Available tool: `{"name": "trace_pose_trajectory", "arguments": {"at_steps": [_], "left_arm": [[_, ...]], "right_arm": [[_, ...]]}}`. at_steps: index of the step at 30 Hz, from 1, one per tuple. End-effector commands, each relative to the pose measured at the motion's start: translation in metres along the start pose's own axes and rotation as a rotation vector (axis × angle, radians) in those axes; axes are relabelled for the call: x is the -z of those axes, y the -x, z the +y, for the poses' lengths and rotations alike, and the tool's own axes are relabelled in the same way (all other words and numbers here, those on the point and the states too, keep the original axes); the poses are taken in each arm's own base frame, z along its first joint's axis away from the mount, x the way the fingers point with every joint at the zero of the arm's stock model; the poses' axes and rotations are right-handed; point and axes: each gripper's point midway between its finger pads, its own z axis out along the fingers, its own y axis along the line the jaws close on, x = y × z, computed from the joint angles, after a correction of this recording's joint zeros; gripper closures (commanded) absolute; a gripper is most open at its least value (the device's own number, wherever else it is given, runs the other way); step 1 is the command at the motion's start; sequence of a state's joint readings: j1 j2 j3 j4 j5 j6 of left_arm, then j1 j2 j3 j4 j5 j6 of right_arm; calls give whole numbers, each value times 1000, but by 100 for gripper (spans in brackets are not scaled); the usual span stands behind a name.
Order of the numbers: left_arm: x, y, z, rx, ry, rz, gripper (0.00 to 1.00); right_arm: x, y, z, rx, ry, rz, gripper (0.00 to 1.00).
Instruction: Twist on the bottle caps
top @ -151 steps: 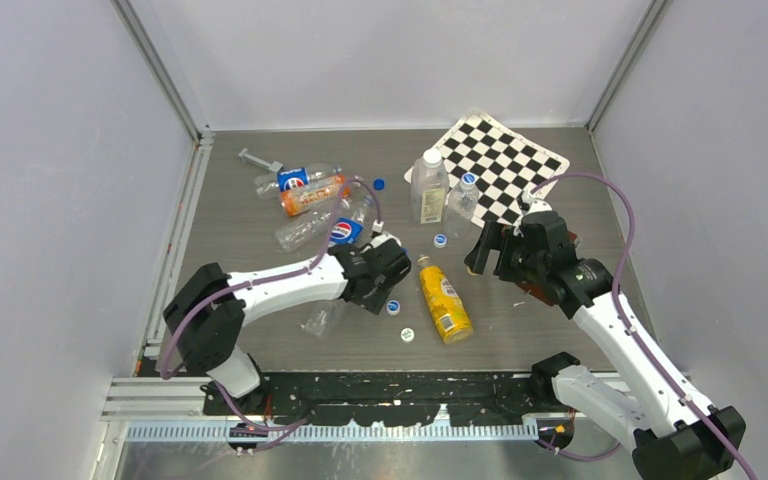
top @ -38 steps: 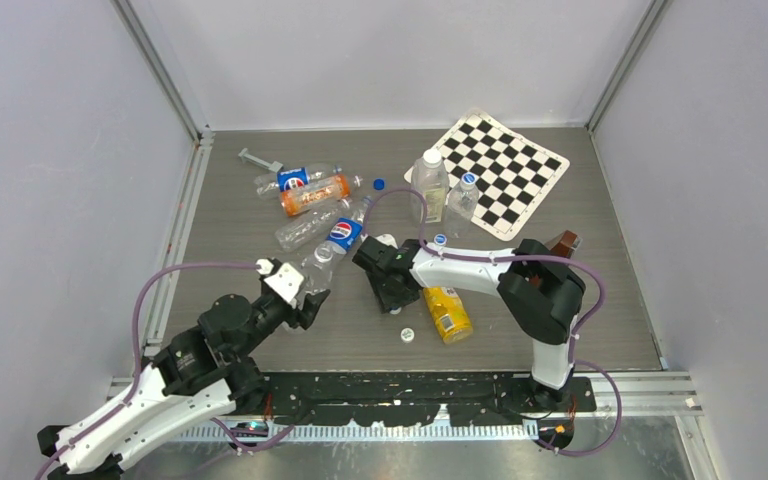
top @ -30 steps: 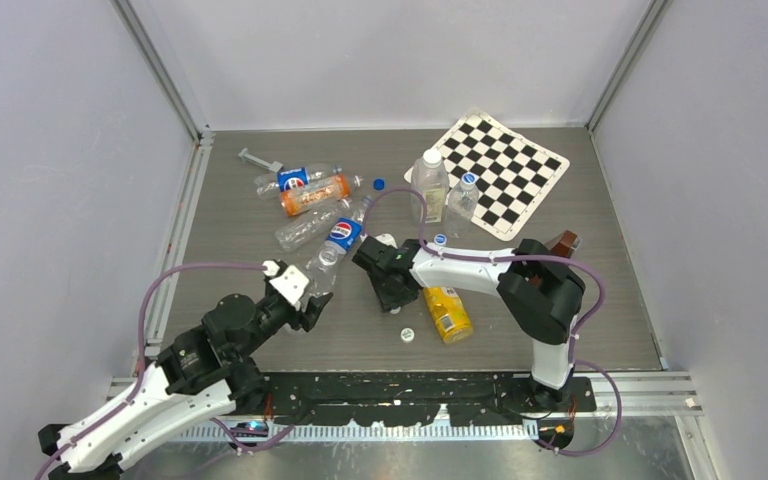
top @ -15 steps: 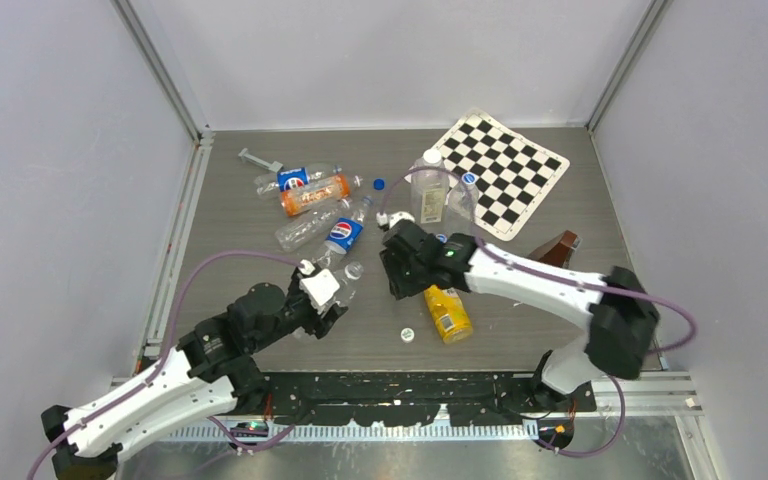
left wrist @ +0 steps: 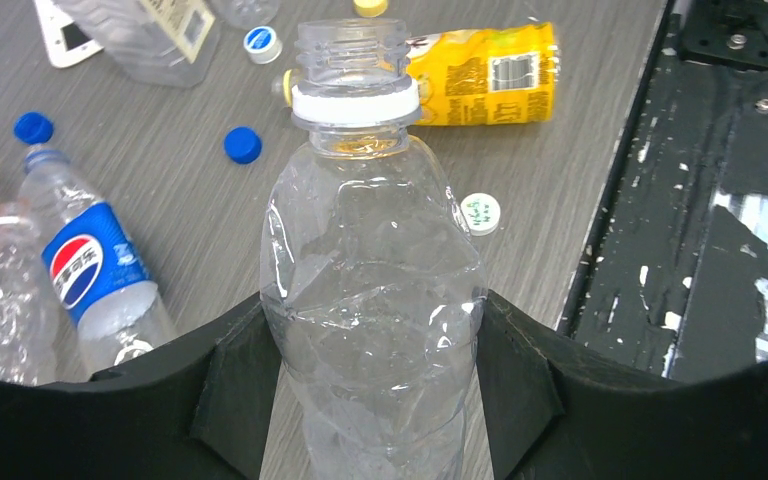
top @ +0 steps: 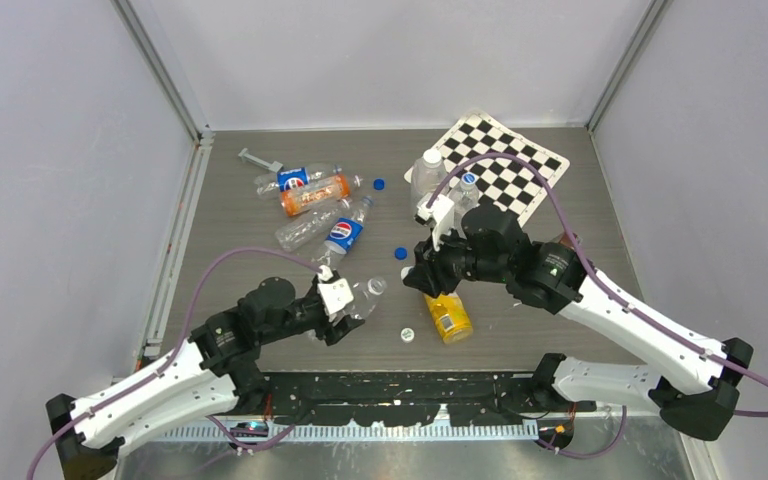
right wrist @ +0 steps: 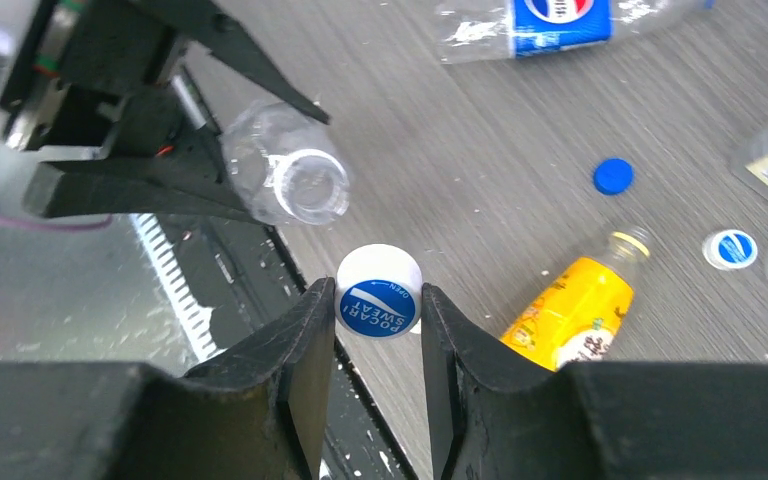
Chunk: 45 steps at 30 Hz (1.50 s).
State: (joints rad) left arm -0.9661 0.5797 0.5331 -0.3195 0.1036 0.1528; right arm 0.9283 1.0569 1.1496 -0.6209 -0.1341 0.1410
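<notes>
The crumpled clear bottle [left wrist: 372,300] gapes uncapped; the cap [right wrist: 378,304] is blue-and-white.

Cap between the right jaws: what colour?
Blue top, white lettering and rim on the cap; right wrist view best.

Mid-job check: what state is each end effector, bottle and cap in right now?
Left end effector: shut on the clear bottle.
Clear bottle: held, uncapped, mouth open.
Right end effector: shut on the blue-and-white cap.
Blue-and-white cap: held, not yet on the bottle.
Yellow bottle: lying on its side.
Squarish bottle: upright, capped.
Loose blue cap: lying flat, untouched.
</notes>
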Motion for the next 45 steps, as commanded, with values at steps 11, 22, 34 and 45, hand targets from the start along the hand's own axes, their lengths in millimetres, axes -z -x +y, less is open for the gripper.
{"name": "trace_pose_trajectory", "arguments": {"at_steps": [11, 22, 34, 45], "left_arm": [[-14, 47, -23, -99, -181, -148, 100], [-13, 56, -25, -105, -190, -189, 100], [-13, 62, -30, -115, -219, -231, 100], [-28, 79, -21, -119, -178, -303, 100]], "right_arm": [[-7, 1, 41, 136, 278, 13, 99], [-13, -12, 34, 128, 251, 45, 99], [-18, -22, 44, 144, 331, 82, 99], [-27, -35, 39, 194, 341, 195, 99]]}}
